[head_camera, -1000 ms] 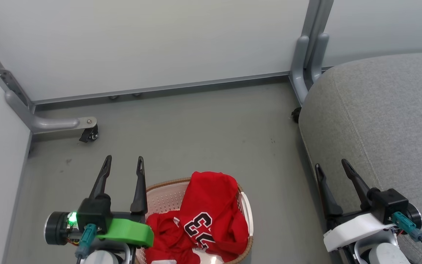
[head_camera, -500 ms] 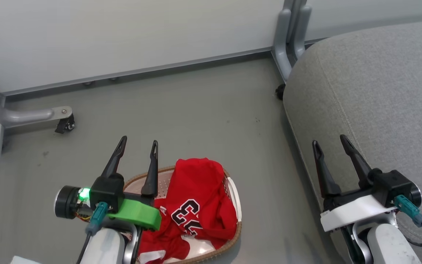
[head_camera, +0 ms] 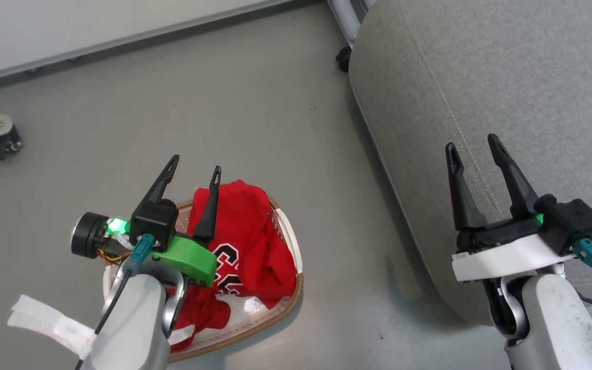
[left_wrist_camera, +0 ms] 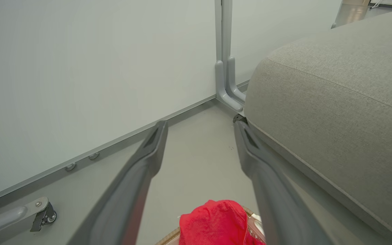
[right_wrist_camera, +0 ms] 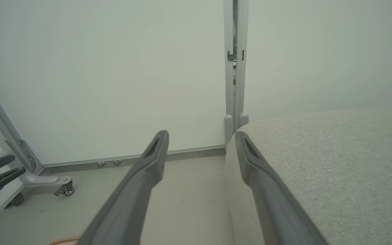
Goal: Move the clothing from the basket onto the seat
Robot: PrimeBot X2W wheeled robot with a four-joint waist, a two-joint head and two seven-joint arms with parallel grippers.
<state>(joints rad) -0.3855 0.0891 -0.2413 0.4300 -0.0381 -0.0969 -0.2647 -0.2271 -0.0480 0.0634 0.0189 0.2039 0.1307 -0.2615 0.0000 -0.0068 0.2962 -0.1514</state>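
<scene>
Left gripper: jaws apart, nothing between them. In the head view it hangs over the basket's far-left rim, and one finger crosses in front of the red cloth. Whether it touches the cloth can't be told.
Left gripper, own wrist view: fingers spread, with bare floor between the tips and a red lump below them at the bottom edge.
Right gripper: jaws apart, empty, above the seat's left edge beside the stitched seam.
Right gripper, own wrist view: one finger is over the floor, the other over the seat edge.
Clothing: red, heaped in the basket and rising above its far rim. The black white-outlined numerals are partly hidden behind the gripper's green housing. The lower red fold with white trim is possibly a second garment, unclear.
Clothing, left wrist view: the top of the heap sits over the woven rim.
Basket: on the floor, left of the seat and apart from it, with its brown rim and a white side handle visible.
Seat: grey fabric with nothing on it.
Seat, wrist views: rounded corner next to the grey post.
Caster: at the floor's far-left edge.
</scene>
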